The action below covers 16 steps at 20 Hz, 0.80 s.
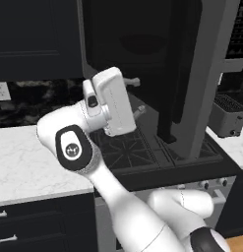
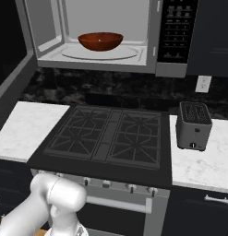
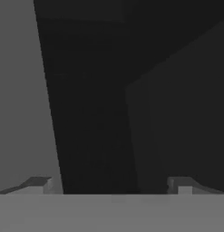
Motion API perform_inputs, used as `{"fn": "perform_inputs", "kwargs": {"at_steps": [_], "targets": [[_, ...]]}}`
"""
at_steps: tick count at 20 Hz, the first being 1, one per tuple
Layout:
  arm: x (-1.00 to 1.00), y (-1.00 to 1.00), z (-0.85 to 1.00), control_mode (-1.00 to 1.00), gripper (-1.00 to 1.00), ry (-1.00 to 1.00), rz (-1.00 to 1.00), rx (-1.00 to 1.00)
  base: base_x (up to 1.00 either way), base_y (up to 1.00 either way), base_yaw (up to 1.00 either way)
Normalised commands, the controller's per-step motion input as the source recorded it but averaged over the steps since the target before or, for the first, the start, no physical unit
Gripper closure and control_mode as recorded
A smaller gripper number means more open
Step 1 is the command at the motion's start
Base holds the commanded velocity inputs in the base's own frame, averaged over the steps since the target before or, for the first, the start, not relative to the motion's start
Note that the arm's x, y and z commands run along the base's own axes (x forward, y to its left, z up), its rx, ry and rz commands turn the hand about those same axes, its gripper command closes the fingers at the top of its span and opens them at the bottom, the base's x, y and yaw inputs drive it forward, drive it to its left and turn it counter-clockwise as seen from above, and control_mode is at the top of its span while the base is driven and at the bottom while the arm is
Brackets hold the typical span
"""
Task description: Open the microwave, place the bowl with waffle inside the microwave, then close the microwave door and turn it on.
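Up at 12 o'clock in the right base view, the microwave (image 2: 106, 37) sits wide open above the stove (image 2: 108, 136), and the bowl (image 2: 100, 41) is already parked on the round turntable (image 2: 99, 52) inside. So I'd say the "put it in" part is done and we're on the "close the door" step now.

The microwave door (image 1: 199, 74) is swung out toward the robot; in the left base view it's the broad dark panel across the top centre and right, its outer face toward the camera, reaching down in front of the burners. The gripper (image 3: 111, 186) is spread about as wide as it goes and has nothing in it. In the hand view both fingertips sit far apart at 6 o'clock, looking at dark panels with a paler grey strip at 9 o'clock.

Next move, my guess: get the hand behind the outer face of that door and push it round until it shuts, then go for the button panel (image 2: 177, 30) at 1 o'clock in the right base view.

Stuff I can't make out: the waffle, since the bowl's rim hides whatever is in it. What the hand camera is facing is too dark to name. A toaster (image 2: 194, 125) sits on the counter (image 2: 203, 159) at 3 o'clock.
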Motion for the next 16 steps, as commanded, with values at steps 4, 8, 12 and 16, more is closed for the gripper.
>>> {"fn": "perform_inputs", "kwargs": {"at_steps": [4,8,12,16], "targets": [[-0.23,-0.98,0.27,-1.00,-1.00,-0.20,-0.19,0.13,0.00,0.00,0.00],[-0.14,-0.95,0.19,-1.00,-1.00,-0.17,-0.13,0.15,0.00,0.00,0.00],[-0.04,-0.96,0.06,-1.00,-1.00,-0.10,-0.05,0.18,0.00,0.00,0.00],[0.00,-0.78,0.00,-1.00,-1.00,0.00,0.10,0.24,0.00,0.00,0.00]]}}
